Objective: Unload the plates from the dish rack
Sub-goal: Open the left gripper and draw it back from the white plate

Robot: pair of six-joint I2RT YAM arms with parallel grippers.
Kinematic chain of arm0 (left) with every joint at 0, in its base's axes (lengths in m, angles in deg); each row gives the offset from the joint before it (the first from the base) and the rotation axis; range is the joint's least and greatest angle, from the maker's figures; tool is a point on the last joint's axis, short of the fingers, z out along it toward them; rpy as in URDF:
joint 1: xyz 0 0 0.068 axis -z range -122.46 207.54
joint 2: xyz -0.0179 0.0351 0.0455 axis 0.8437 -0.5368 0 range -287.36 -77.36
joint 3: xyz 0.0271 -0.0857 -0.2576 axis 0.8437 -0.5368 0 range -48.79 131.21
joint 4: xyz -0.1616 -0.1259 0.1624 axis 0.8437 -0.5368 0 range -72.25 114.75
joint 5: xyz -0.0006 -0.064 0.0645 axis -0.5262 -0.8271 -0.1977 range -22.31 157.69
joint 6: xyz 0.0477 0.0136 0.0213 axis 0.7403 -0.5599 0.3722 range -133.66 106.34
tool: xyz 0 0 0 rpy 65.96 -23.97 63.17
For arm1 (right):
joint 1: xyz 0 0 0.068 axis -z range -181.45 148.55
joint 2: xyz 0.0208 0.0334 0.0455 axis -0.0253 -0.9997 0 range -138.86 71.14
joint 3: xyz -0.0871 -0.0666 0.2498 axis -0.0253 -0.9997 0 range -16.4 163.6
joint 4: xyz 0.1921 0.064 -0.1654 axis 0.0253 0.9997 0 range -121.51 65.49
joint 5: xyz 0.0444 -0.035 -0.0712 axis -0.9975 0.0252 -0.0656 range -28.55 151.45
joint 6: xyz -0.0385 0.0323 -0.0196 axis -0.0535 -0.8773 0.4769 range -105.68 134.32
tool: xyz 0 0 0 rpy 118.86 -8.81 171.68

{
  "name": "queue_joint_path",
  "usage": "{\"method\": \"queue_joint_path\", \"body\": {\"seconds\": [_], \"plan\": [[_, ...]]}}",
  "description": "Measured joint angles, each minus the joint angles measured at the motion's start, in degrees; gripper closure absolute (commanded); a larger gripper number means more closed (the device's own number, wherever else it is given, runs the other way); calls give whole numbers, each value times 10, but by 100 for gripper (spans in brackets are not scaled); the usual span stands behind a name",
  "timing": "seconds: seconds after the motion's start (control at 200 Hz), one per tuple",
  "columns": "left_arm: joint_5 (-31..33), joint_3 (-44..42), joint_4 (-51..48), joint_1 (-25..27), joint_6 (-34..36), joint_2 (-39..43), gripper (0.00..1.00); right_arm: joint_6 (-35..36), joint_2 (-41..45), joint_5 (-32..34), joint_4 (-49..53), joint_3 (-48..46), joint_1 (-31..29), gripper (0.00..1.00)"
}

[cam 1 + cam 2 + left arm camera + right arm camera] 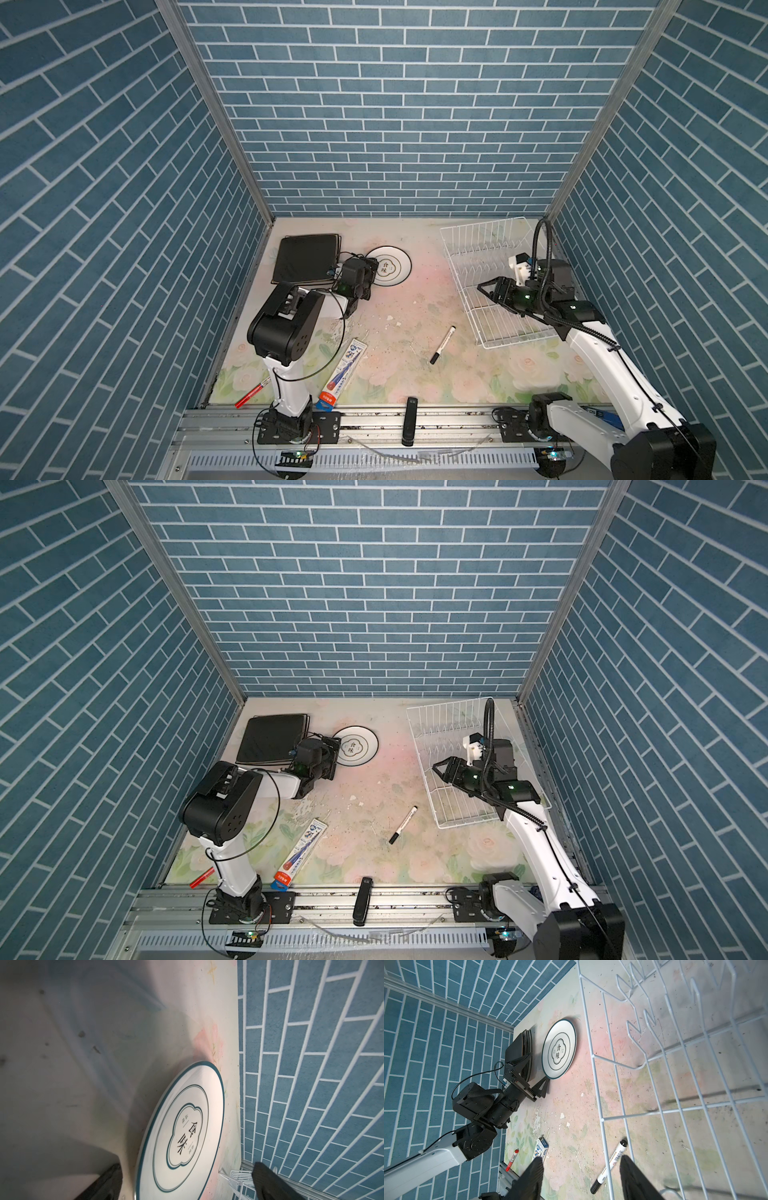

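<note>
Round white plate [390,266] with dark rings lies flat on the table [415,299], back left of centre, just beside the stack of square plates [305,258]. The dish rack [484,235] sits at the right, well apart, and I see no plate in it. Left gripper [539,1067] is spread wide and pinching nothing. One finger hangs over the stack's corner, the other tip is at the round plate's rim; touching or not, I cannot tell. I judge this the release and pull-away: lift clear first, then draw back toward the base, so neither finger drags the rim or nudges the stack. Right gripper [580,1158] hovers over the rack, jaws partly apart, empty. The right wrist view gives the bare prong rows close up and shows how the left fingers stand. In both top views the right arm hides part of the rack floor. The left wrist view shows little beyond the plate's emblem and what looks like a rack corner.
</note>
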Motion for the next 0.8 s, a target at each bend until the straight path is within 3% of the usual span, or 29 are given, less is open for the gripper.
{"method": "queue_joint_path", "body": {"seconds": [0.205, 0.24, 0.31, 0.6, 0.8], "plan": [[20, -19, -49, 0, 36, 38, 0, 0, 42, 28, -7, -2, 2, 31], [26, -26, -54, 0, 41, 45, 0, 0, 48, 33, -9, -2, 2, 17], [34, -33, -64, 0, 51, 57, 0, 3, 58, 49, -13, -4, 2, 1], [55, -47, -94, 0, 148, 122, 0, 4, 86, 141, -26, -29, 3, 1], [56, -57, -90, 1, 314, 208, 0, 35, 90, 219, -70, -71, 7, 1]]}}
